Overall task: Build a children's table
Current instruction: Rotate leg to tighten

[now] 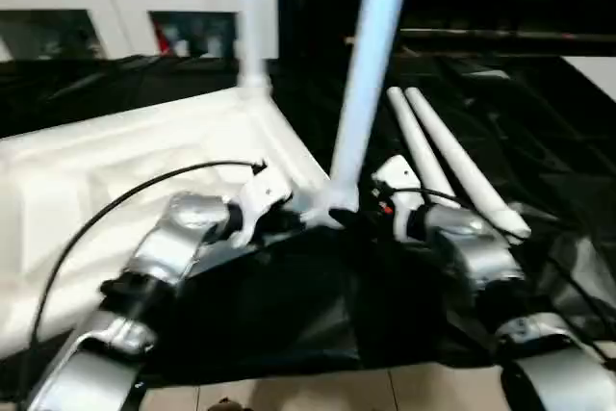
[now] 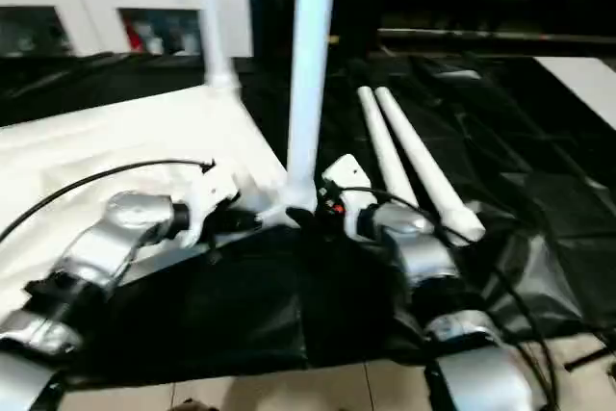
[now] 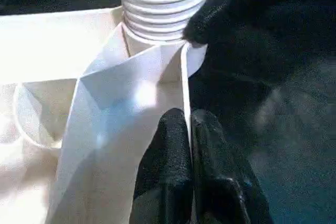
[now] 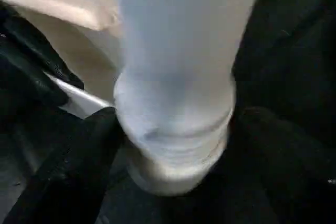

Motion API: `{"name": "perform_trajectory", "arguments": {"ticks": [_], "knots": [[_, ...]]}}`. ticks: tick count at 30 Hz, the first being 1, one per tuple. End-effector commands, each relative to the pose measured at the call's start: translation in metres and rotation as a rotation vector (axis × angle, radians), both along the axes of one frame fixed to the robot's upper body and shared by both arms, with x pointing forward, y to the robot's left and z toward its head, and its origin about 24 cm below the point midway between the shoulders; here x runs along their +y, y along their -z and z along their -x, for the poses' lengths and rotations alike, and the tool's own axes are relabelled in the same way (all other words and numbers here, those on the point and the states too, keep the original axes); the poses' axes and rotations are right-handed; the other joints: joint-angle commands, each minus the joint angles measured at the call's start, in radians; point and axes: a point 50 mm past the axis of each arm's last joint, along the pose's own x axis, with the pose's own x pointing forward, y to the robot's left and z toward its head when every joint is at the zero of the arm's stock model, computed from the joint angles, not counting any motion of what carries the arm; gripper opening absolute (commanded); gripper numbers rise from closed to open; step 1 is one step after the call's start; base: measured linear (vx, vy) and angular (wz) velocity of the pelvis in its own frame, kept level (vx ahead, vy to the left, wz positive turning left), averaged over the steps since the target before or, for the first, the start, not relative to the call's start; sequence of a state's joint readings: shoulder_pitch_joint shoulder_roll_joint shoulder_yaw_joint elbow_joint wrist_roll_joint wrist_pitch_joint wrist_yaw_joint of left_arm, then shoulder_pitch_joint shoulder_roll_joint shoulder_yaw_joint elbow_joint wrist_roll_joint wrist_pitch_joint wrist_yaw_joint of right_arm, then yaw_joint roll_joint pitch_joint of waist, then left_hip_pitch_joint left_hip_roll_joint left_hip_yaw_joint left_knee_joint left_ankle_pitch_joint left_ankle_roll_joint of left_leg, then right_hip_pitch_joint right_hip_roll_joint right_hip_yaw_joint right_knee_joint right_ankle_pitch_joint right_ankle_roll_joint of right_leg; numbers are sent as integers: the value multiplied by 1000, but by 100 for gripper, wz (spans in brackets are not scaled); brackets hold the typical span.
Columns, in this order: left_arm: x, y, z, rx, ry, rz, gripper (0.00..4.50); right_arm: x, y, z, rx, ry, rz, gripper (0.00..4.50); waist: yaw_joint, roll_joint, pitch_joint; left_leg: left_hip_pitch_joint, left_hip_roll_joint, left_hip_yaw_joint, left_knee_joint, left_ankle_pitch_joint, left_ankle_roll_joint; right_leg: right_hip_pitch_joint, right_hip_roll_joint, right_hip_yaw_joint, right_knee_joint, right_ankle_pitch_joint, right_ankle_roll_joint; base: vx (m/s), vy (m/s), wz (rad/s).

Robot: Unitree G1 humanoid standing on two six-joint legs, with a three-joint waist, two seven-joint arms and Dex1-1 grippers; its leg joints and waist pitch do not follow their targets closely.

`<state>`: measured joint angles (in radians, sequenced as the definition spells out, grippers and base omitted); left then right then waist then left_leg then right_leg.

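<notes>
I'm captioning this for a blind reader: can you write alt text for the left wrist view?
The left gripper, its two black fingers pressed together, pinches the thin white rim of the tabletop near a corner. Just beyond, the ribbed end of a white leg stands in the corner socket, with a black finger of the right gripper beside it over the black table cover.
</notes>
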<state>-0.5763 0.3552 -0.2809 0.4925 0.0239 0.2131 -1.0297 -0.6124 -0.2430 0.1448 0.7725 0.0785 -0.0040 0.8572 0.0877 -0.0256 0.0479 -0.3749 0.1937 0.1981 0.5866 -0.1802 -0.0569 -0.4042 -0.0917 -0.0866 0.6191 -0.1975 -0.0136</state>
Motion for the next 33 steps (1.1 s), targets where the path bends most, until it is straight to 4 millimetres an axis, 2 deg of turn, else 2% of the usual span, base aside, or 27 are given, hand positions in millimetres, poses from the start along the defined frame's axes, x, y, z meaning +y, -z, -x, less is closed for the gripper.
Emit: {"name": "perform_trajectory", "arguments": {"ticks": [1, 5, 9, 10, 11, 14, 15, 17, 20, 26, 31, 32, 33], "knots": [[-12, -7, 9, 7, 142, 51, 0, -6, -10, 1, -35, -55, 16, 390, 1, 1, -65, 20, 48, -15, -61, -124, 72, 49, -63, 57, -60, -53, -254, 0, 0, 0], [-10, -10, 12, 19, 180, 59, 0, -8, -14, 5, -28, -113, 25, 390, 11, -1, -65, 18, 47, -13, -60, -104, 81, 53, -60, 56, -54, -10, -259, 0, 0, 0], [-8, -10, 13, 21, 189, 57, 0, -3, -13, 9, -16, -169, 21, 390, 13, -6, -62, 17, 48, -15, -63, -142, 61, 54, -67, 57, -63, -93, -245, 0, 0, 0], [-8, -10, 13, 21, 189, 57, 0, -3, -13, 9, -16, -169, 21, 390, 13, -4, -62, 18, 48, -16, -63, -148, 54, 53, -67, 57, -64, -108, -239, 0, 0, 0], [-8, -10, 13, 22, 190, 57, 0, -2, -13, 9, -16, -172, 18, 356, 12, -5, -62, 17, 48, -16, -63, -148, 52, 52, -67, 57, -64, -108, -238, 0, 0, 0], [-8, -10, 13, 25, 190, 56, 0, 1, -12, 9, -16, -178, 6, 356, 13, -7, -63, 17, 48, -16, -62, -138, 50, 53, -67, 58, -61, -94, -238, 0, 0, 0], [-7, -10, 14, 27, 191, 55, 0, 2, -12, 9, -17, -181, 3, 330, 12, -8, -63, 16, 47, -16, -62, -130, 53, 53, -66, 58, -60, -84, -239, 0, 0, 0], [-7, -10, 14, 29, 191, 55, 0, 2, -12, 10, -16, -182, 1, 330, 12, -7, -63, 17, 47, -16, -62, -129, 54, 53, -66, 58, -60, -82, -239, 0, 0, 0], [-6, -9, 15, 35, 193, 52, 0, 3, -11, 11, 0, -197, -1, 294, 12, -6, -64, 16, 47, -16, -61, -123, 57, 53, -65, 57, -58, -73, -241, 0, 0, 0], [-5, -8, 14, 31, 185, 40, 0, 1, -6, 12, 18, -168, 2, 274, 12, -5, -64, 17, 46, -16, -60, -125, 54, 54, -65, 57, -57, -69, -245, 0, 0, 0], [-6, -2, -1, -3, 10, 12, 0, -1, 16, 5, 90, 76, 10, 272, 3, -4, -59, 18, 44, -16, -64, -159, 30, 49, -64, 59, -66, -128, -235, 0, 0, 0], [-6, -2, -3, -9, -17, 13, 0, -1, 19, 4, 103, 111, 15, 272, 1, -4, -57, 19, 44, -19, -67, -190, 12, 51, -68, 58, -71, -183, -225, 0, 0, 0], [-13, 0, -16, -35, -175, 20, 0, -2, 35, 0, 160, 326, 47, 272, -6, 2, -54, 26, 44, -19, -71, -230, -18, 44, -66, 60, -80, -250, -208, 0, 0, 0]]}}
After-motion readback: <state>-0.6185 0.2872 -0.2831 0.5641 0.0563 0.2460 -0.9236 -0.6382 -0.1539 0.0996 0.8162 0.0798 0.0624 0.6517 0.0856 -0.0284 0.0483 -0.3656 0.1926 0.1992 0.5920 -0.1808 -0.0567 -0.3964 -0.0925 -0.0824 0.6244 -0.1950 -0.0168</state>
